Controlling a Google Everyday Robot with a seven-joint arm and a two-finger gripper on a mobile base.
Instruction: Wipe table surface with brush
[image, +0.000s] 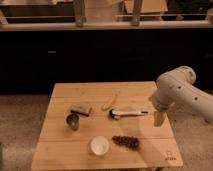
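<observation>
from the one camera view, looking down across the room, the light wooden worktop stands in front of a dark counter, its wide planks running side to side, with a small dark mark at the near right corner. the brush lies flat near the middle of the worktop, a little to the right, its dark round head pointing left and its long white handle reaching out toward the right edge. just behind it and to the left a yellow banana lies at a slant. further left is a dark block, and just in front of that stands a small dark cup. nearer to me a white bowl sits close to the front edge, with a cluster of small dark round things just beside it on the right. the robot's pale arm bends in from the right and hangs its end effector over the right edge of the worktop, just past the tip of the brush handle and near it, though contact with the handle is not plain from here. whether the end effector is apart or together i cannot tell.
</observation>
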